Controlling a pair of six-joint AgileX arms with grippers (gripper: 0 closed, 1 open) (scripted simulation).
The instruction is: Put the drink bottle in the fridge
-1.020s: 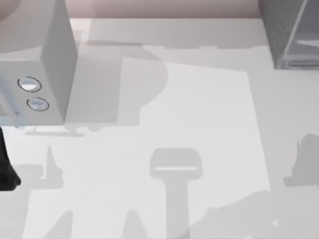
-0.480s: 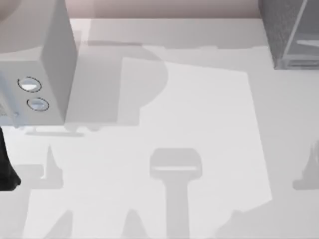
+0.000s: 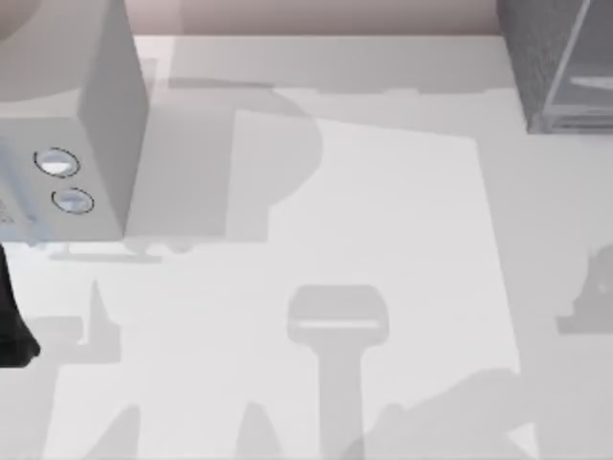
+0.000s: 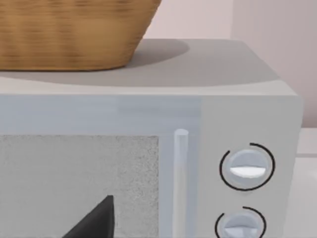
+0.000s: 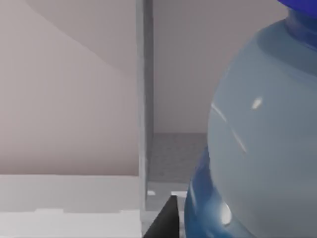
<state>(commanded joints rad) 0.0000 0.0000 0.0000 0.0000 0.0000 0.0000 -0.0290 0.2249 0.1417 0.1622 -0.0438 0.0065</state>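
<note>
The drink bottle (image 5: 257,148) looms close in the right wrist view, clear-bodied with a blue cap at its top and a blue label low down. My right gripper is shut on it, and one dark fingertip (image 5: 166,220) shows beside the label. Beyond the bottle stands the fridge (image 5: 171,158), with a pale panel, a light edge trim and a speckled grey surface past it. In the top view the fridge (image 3: 536,57) occupies the far right corner of the table.
A pale grey box with two round dials (image 3: 72,182) stands at the far left, and a wicker basket (image 4: 74,34) sits on top of it. My left arm (image 3: 10,326) is parked at the table's left edge, facing that box.
The right arm's shadow at the table's right edge has slid outward, then a little toward the back. The left arm has not moved.
</note>
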